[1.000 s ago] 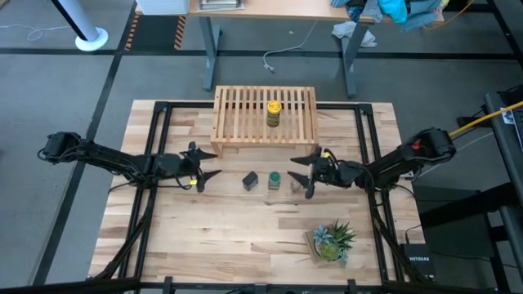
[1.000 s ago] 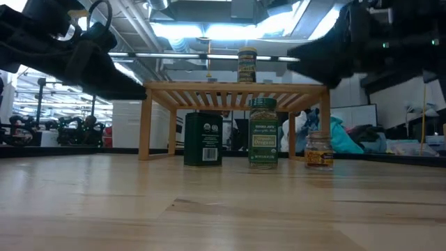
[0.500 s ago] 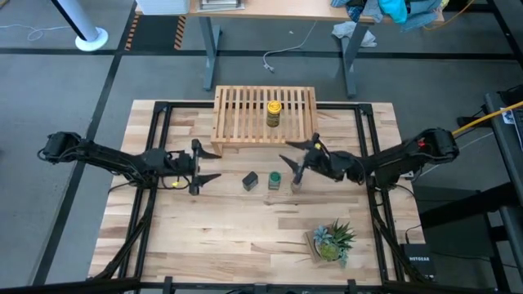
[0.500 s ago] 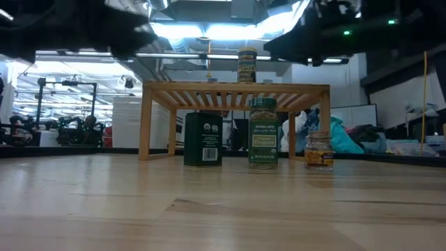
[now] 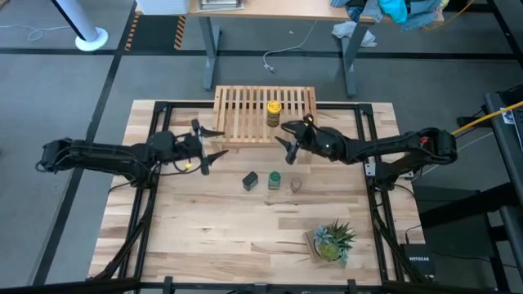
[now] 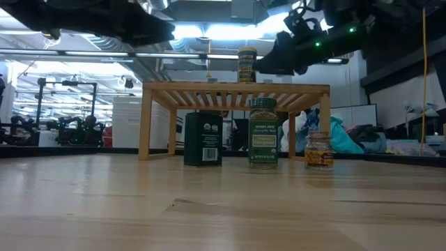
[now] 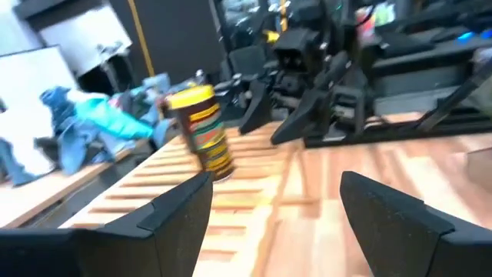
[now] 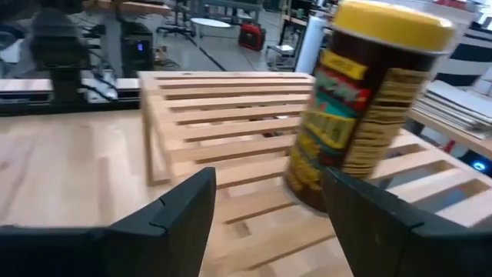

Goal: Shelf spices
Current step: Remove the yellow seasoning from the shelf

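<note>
Right tool: fingers spread, nothing between them, raised over the shelf's front right edge, just beside the yellow-lidded jar, which stands at its 11 o'clock.
Left tool: fingers spread, empty, raised at the shelf's front left corner.
Shelf: light-wood slatted rack at the table's 12 o'clock side; the yellow-lidded jar stands upright on its top, right of centre.
Row on the table in front of the shelf, left to right: black tin, green-lidded jar, tiny clear jar, all upright and apart.
Potted plant: table's 5 o'clock corner.
</note>
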You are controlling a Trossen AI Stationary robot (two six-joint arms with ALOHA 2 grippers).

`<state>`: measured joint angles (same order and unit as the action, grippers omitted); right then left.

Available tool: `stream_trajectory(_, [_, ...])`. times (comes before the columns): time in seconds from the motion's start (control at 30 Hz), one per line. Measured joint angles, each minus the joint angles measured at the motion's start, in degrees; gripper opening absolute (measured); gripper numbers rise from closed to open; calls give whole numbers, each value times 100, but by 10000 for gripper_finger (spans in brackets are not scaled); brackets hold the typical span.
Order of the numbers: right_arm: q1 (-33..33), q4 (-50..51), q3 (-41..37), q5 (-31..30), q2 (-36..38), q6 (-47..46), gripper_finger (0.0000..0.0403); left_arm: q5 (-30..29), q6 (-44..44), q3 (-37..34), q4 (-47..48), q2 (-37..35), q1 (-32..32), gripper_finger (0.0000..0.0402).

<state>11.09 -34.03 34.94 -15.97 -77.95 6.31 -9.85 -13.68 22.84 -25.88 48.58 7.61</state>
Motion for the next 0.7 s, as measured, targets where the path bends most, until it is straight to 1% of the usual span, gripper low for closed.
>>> stream_trajectory(0.13, [161,-15,6,4,35,104,243,381,116,14,60,51,376,279])
stream_trajectory(0.27, [318,86,6,7,151,150,243,572,301,14,30,279,776,279])
stream_trajectory(0.4, [469,154,6,9,352,150,243,689,288,14,-407,692,1123,279])
stream_trajectory(0.57, [650,173,6,105,544,153,243,689,644,14,-1243,1154,1141,279])
stream_trajectory(0.63, [725,183,6,212,586,166,243,699,970,14,-1442,1236,1062,279])
stream_trajectory(0.7, [820,287,6,291,627,170,243,700,1372,12,-1446,1244,968,279])
